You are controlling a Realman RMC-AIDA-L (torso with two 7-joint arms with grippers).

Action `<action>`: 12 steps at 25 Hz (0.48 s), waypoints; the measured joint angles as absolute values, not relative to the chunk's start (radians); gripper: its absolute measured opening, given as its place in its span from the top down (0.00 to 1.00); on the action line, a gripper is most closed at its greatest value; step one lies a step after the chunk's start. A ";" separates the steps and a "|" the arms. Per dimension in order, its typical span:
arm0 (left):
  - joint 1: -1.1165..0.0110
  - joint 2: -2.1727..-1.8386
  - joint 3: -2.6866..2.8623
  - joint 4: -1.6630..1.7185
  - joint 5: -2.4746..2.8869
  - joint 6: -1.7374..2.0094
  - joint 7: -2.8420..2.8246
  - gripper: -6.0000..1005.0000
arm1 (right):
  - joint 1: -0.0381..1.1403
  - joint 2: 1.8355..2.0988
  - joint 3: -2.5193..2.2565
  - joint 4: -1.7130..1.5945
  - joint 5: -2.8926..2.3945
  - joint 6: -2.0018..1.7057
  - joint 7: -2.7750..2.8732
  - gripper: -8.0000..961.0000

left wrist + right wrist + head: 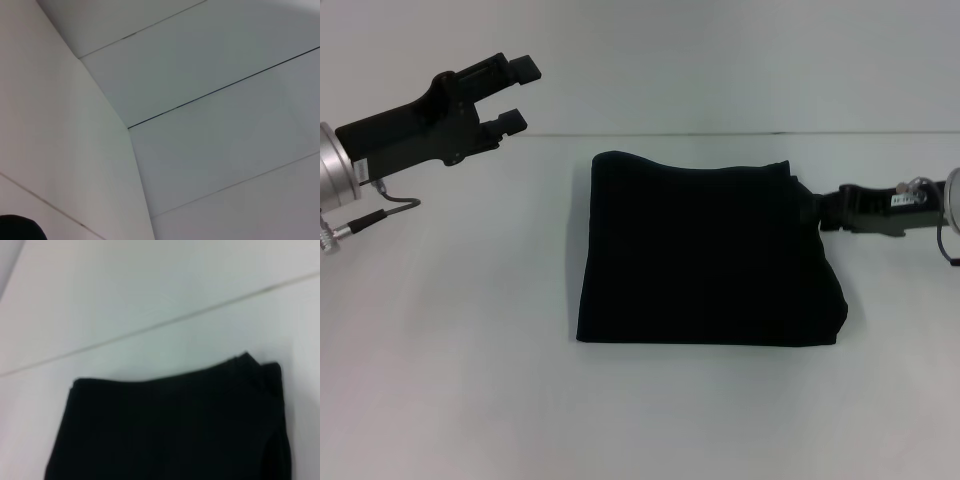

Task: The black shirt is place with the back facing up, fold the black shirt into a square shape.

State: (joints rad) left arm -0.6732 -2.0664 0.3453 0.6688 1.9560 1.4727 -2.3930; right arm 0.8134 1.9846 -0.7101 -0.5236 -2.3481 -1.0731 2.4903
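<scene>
Black shirt (705,255) folded square; right hand (820,212) at edge (grip hidden); left hand (515,92) raised, wide.

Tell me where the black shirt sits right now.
In the head view the black shirt lies folded into a rough square on the white table, just right of centre, with the right end effector at its right edge.

Bare lab setup, plain white table (440,400), seamed white wall panels (200,60)
</scene>
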 joint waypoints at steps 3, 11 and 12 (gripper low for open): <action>-0.673 -2.066 0.345 0.669 1.954 1.472 -2.393 0.13 | 0.819 1.984 -0.710 -0.507 -2.329 -1.032 2.480 0.56; -0.673 -2.067 0.345 0.669 1.934 1.471 -2.394 0.13 | 0.868 1.994 -0.723 -0.402 -2.335 -0.895 2.481 0.57; -0.673 -2.067 0.345 0.669 1.931 1.470 -2.394 0.13 | 0.871 1.996 -0.723 -0.400 -2.335 -0.884 2.480 0.57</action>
